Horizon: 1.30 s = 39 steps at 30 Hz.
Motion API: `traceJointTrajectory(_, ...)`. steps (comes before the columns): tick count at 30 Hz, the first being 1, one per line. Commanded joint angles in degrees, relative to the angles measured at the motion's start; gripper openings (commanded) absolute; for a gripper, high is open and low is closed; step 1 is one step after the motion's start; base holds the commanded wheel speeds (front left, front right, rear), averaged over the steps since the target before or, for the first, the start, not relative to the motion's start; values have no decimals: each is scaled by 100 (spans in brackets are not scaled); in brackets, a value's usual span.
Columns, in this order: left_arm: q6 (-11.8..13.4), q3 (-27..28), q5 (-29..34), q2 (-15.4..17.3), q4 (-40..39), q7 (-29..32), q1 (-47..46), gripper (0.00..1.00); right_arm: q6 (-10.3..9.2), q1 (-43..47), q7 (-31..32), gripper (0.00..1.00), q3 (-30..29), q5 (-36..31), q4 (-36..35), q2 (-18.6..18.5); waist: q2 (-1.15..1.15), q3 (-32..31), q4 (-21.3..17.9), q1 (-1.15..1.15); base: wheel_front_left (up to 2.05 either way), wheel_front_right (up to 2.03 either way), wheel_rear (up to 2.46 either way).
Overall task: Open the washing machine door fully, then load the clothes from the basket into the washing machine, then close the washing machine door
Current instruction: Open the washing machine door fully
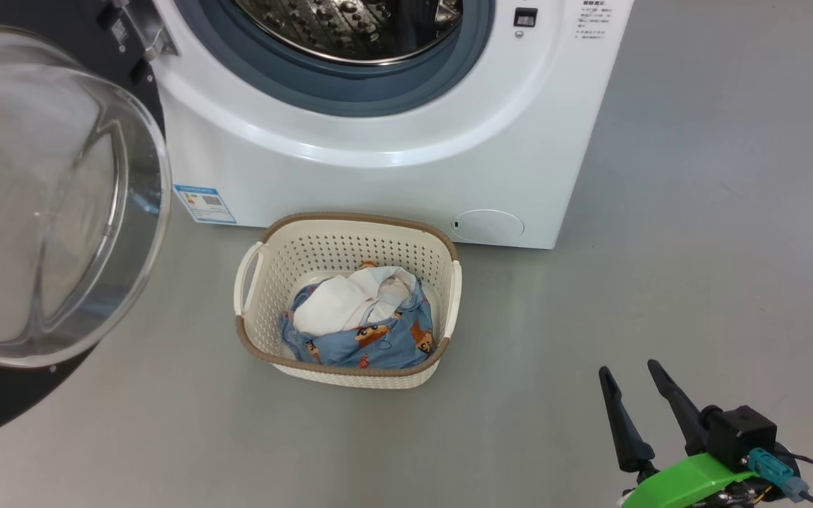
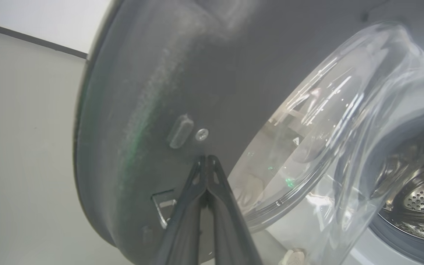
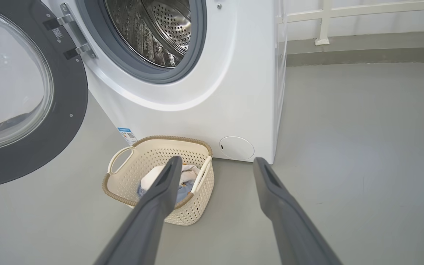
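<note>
The washing machine stands with its door swung wide open to the left, the steel drum exposed. In front of it the cream basket holds the clothes: blue bear-print fabric with a white garment on top. My left gripper is shut, its tips against the dark inner face of the door rim beside the glass bowl. My right gripper is open and empty, low at the right, well short of the basket.
Bare grey floor stretches right of the machine and around the basket. A blue label is stuck low on the machine's front. A white railing and a wall run behind in the right wrist view.
</note>
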Motion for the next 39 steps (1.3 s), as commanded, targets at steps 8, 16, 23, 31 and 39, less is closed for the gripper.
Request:
traceJointTrajectory(8,28,176,160,723,288,-36,-493,0,16,-231,-69,100,186,-26,-116,-10,0,64,-133,0,0,0,0)
traceJointTrajectory(16,27,349,228,938,519,-36,-589,0,16,-240,-69,100,170,-66,-134,-10,0,84,-230,0,0,0,0)
traceJointTrajectory(23,27,336,322,1012,623,-36,-598,0,16,-233,-69,100,147,-65,-124,-10,0,65,-224,0,0,0,0)
traceJointTrajectory(31,27,130,323,828,381,-36,-422,0,16,-240,-69,100,141,-22,-113,-10,0,24,-221,0,0,0,0)
traceJointTrajectory(39,27,-28,256,501,-58,-36,-102,0,16,-212,-69,100,115,24,-129,-10,0,-24,-202,0,0,0,0)
